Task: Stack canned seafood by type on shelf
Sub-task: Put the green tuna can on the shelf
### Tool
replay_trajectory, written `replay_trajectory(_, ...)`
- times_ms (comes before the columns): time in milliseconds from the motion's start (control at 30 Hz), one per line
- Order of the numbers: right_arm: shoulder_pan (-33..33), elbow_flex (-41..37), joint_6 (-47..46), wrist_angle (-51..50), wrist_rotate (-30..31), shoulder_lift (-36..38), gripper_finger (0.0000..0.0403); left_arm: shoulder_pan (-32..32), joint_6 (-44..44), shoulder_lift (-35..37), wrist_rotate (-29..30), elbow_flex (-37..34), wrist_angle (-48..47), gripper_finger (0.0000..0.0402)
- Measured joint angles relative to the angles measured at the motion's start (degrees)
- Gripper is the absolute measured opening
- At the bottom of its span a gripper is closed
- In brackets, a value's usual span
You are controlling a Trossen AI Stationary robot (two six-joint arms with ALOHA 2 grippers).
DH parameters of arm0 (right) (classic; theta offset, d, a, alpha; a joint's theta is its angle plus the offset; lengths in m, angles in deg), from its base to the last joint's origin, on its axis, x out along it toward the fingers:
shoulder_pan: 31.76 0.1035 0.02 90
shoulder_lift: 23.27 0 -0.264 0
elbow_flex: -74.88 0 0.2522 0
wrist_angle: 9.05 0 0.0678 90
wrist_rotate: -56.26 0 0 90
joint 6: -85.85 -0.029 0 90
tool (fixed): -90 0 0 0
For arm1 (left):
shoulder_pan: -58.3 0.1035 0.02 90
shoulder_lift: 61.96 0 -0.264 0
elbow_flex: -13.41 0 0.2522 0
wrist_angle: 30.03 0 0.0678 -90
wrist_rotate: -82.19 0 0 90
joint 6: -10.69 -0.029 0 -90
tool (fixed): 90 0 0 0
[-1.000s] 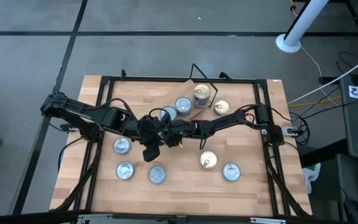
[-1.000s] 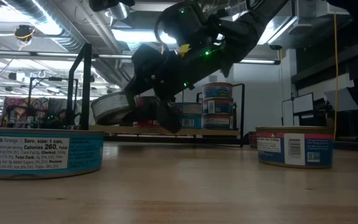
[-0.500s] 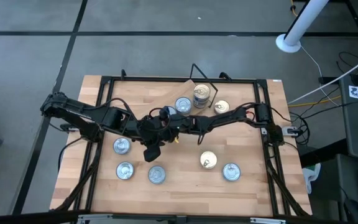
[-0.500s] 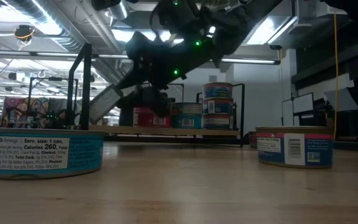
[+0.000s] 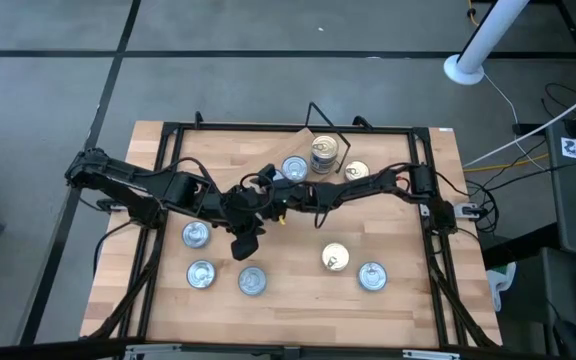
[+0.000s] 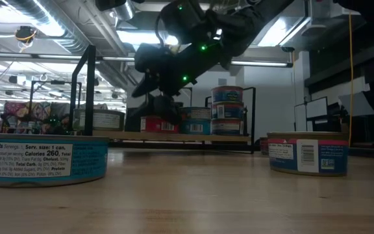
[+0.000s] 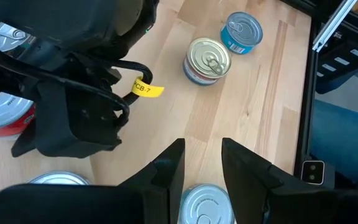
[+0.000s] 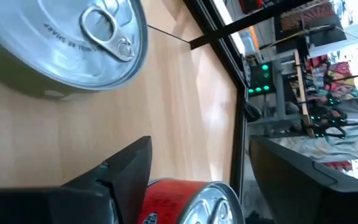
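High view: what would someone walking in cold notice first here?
The two dark arms meeting mid-table, the right gripper open over tins at the left end of the shelf, the left gripper hovering empty just in front. Next, the stack of tins standing on the shelf. Loose tins lie scattered along the table's near side.

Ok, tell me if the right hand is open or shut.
Open. The right hand shows its fingers spread apart above a red-labelled tin, not closed on it.

3-tin stack (image 5: 324, 154) on shelf (image 5: 313, 176)
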Motion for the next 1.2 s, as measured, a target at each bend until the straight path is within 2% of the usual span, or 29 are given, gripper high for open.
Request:
replay_trajectory(100,0.3,0.0,0.0,0.1,0.1,0.0,0.0266,0.0,-0.2,0.2,-0.1,0.0,-0.5,0.01)
replay_trajectory(267,1.0,0.0,0.0,0.1,-0.2,0.0,0.0266,-0.3,2.5,2.6,-3.7,0.0,-3.2,0.01)
replay_trajectory(367,1.5,0.0,0.0,0.1,-0.2,0.0,0.0266,-1.3,6.4,4.6,-5.3,0.0,-8.2,0.01)
replay_trajectory(500,2.3,0.0,0.0,0.0,0.3,0.0,0.0266,-3.8,16.0,6.3,-5.5,0.0,-18.9,0.01)
replay_trajectory(667,3.4,0.0,0.0,0.0,0.8,0.0,0.0266,-8.2,24.3,6.4,-2.3,-1.7,-26.9,0.01)
replay_trajectory(933,5.1,0.0,0.1,-0.1,5.5,0.0,0.0266,-12.7,35.4,6.4,4.4,-13.3,-22.8,0.01)
replay_trajectory(1200,6.9,0.0,2.9,-0.1,10.5,0.0,0.0266,-11.5,41.6,6.4,6.9,-26.2,-11.8,0.01)
